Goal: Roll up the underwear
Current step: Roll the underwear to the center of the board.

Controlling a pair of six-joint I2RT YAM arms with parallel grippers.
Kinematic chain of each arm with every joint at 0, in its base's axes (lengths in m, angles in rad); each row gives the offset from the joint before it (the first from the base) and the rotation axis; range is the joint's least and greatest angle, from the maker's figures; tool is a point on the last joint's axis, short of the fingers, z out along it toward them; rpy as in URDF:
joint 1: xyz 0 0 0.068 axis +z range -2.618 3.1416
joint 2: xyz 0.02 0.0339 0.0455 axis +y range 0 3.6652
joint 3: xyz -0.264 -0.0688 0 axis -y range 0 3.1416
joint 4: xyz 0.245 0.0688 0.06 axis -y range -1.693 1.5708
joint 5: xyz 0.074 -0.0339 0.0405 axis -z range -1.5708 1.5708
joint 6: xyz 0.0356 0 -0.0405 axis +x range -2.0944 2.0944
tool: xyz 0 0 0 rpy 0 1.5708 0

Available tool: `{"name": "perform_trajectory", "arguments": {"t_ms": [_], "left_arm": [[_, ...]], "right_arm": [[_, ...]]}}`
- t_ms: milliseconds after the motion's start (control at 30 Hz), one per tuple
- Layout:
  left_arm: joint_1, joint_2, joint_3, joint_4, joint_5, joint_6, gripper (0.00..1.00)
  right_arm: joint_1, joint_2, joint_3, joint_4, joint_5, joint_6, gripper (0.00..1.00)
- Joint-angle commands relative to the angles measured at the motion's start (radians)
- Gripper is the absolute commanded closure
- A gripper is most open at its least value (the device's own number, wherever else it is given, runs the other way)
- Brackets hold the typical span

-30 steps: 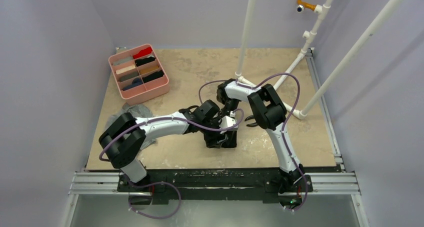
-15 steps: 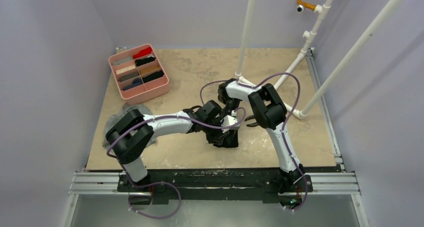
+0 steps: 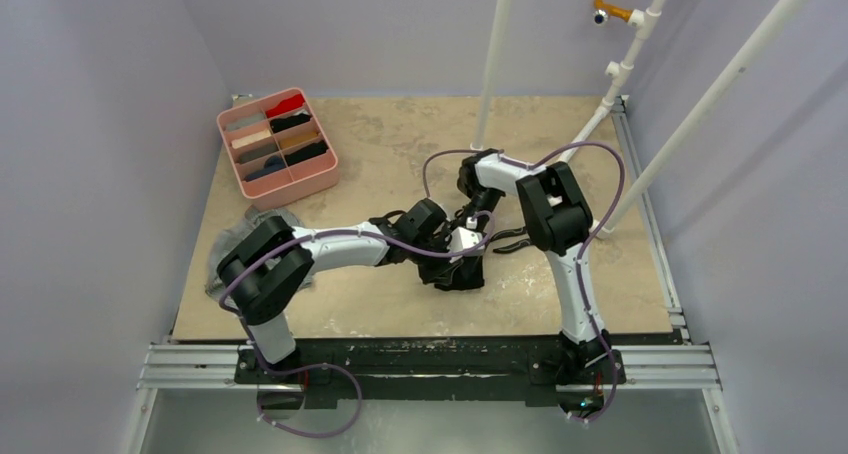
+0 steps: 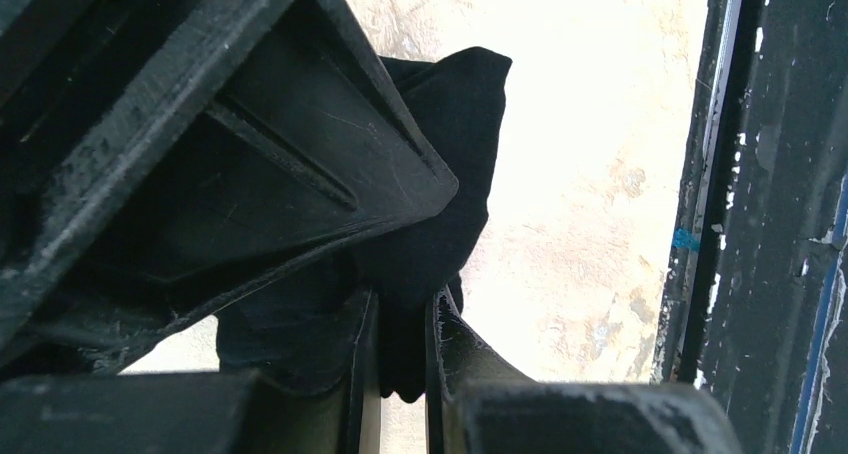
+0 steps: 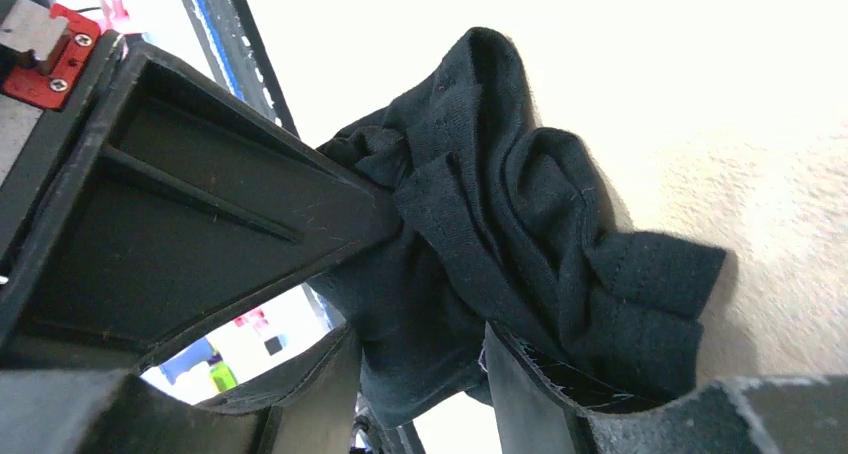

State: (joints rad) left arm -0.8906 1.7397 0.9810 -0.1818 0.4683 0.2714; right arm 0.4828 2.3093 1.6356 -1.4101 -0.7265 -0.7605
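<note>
The black underwear (image 3: 463, 276) lies bunched on the tan table, near the front middle. My left gripper (image 4: 402, 346) is shut on a fold of it, the cloth (image 4: 440, 174) pinched in the narrow gap. In the right wrist view my right gripper (image 5: 420, 374) stands open, with crumpled black underwear (image 5: 520, 224) still lying between its fingers. From above, the two grippers (image 3: 448, 262) (image 3: 468, 246) meet over the garment. The grey underwear (image 3: 268, 221) lies at the left, partly hidden under my left arm.
A pink divided tray (image 3: 318, 182) with several rolled garments stands at the back left. White pipe posts (image 3: 493, 74) rise behind and right of the arms. Black-handled pliers (image 3: 512, 242) lie just right of the grippers. The table's dark front rail (image 4: 770, 224) runs close by.
My left gripper has closed onto the black underwear. My right gripper's jaws have parted from their grip, and the right arm's elbow has swung to the right.
</note>
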Motion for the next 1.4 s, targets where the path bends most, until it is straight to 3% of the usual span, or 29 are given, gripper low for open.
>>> {"name": "perform_trajectory", "arguments": {"t_ms": [0, 533, 1000, 1367], "left_arm": [[-0.008, 0.057, -0.007, -0.034, -0.021, 0.008, 1.0], [-0.008, 0.062, -0.015, -0.058, -0.031, 0.005, 1.0], [0.006, 0.08, 0.012, -0.089, -0.054, -0.032, 1.0], [0.159, 0.144, 0.073, -0.163, 0.163, -0.112, 1.0]], "right_arm": [[-0.019, -0.037, -0.018, 0.255, 0.088, -0.071, 0.51], [-0.113, -0.13, -0.048, 0.26, 0.046, -0.051, 0.52], [-0.247, -0.155, -0.006, 0.175, -0.098, -0.124, 0.53], [-0.277, -0.373, -0.178, 0.382, -0.104, 0.018, 0.55]]}}
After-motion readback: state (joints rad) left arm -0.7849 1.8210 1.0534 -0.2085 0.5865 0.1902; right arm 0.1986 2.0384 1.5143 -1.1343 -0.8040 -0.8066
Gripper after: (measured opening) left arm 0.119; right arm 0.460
